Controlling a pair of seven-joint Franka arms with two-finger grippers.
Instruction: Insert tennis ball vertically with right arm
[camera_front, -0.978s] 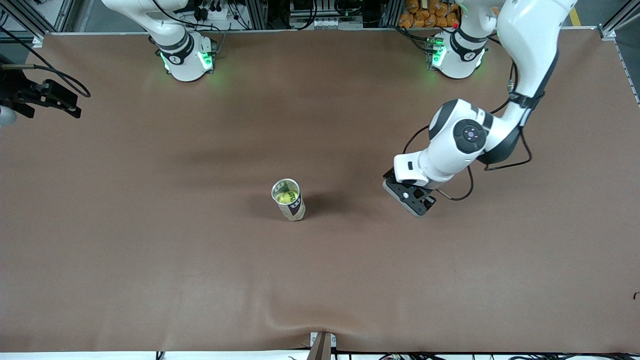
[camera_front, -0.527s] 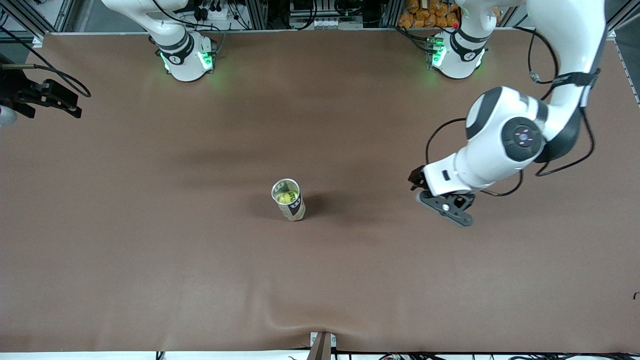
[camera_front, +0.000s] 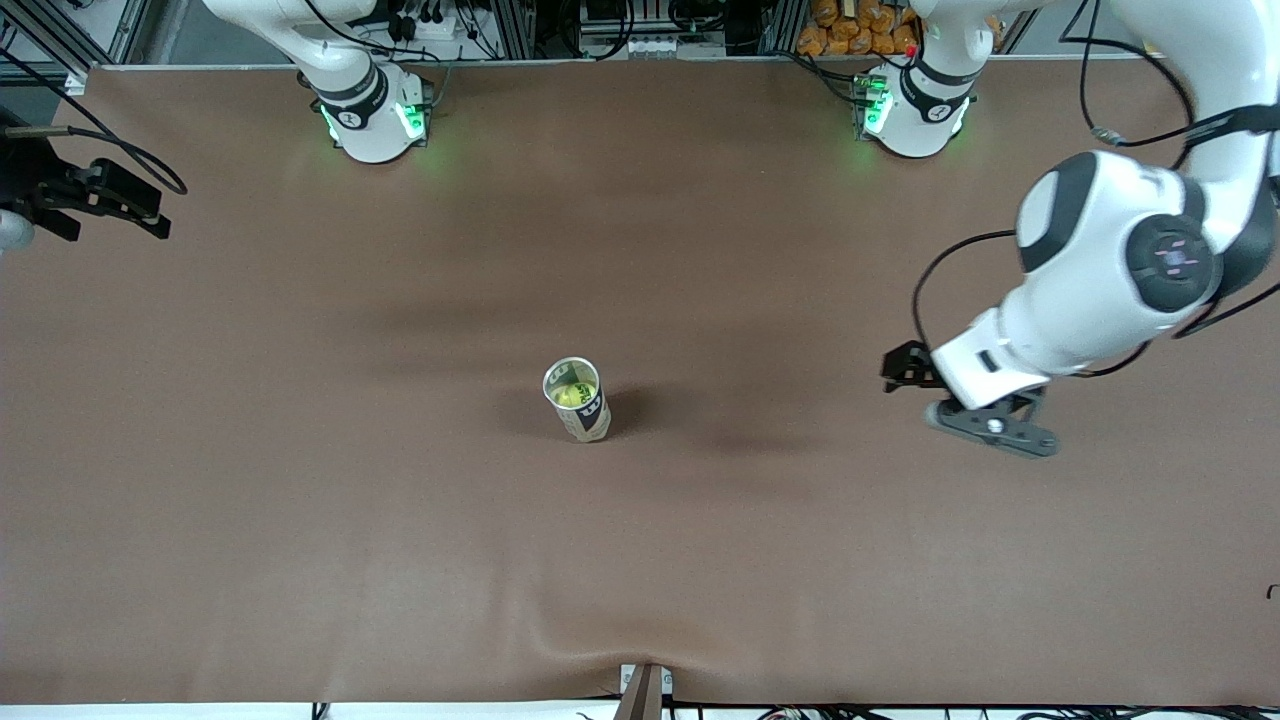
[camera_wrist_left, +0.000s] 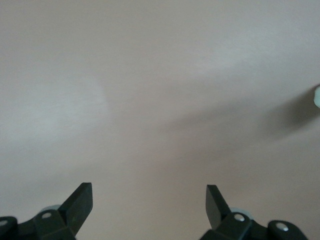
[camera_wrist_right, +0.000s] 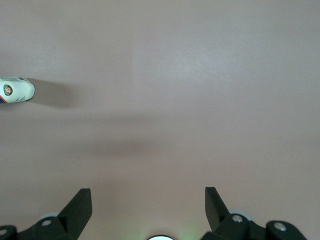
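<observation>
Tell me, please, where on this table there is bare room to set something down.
Nearly the whole brown table is bare. The only thing standing on it is the tube with the tennis ball inside, mid-table. The left gripper, open, hangs over the left arm's end. The right gripper, open, is out toward the right arm's end.

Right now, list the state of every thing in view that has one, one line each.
Can: upright on the table, top open, no lid on it.
Tennis ball: inside the can.
Left hand: open, empty, over bare table toward the left arm's end.
Right hand: open, empty, over bare table at the right arm's end.
</observation>
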